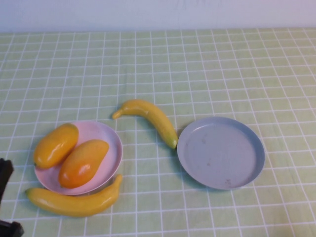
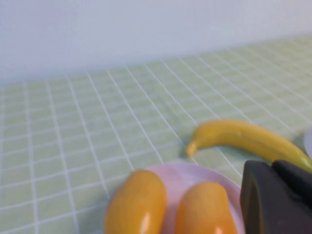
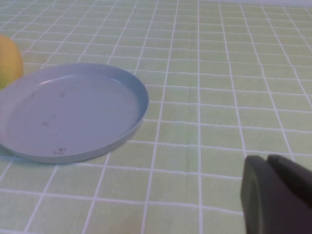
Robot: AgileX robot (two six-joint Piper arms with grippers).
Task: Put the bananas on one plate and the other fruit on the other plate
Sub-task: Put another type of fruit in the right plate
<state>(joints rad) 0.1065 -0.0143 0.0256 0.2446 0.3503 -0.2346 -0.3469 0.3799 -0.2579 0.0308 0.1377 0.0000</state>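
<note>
Two yellow-orange mangoes (image 1: pixel 55 144) (image 1: pixel 83 162) lie side by side on the pink plate (image 1: pixel 104 133) at the front left. One banana (image 1: pixel 74 201) rests on the cloth against that plate's near rim. The other banana (image 1: pixel 149 118) lies between the pink plate and the bare grey-blue plate (image 1: pixel 220 152) on the right. My left gripper (image 2: pixel 272 165) is shut and holds nothing, raised beside the pink plate (image 2: pixel 185 171), with the mangoes (image 2: pixel 137 204) close in front. My right gripper (image 3: pixel 267 158) is also shut with nothing in it, low over the cloth on the right of the grey-blue plate (image 3: pixel 73 112).
A green checked cloth (image 1: pixel 207 69) covers the whole table, up to a pale wall at the back. A dark part of my left arm (image 1: pixel 4 173) shows at the left edge of the high view. The right arm is outside that view.
</note>
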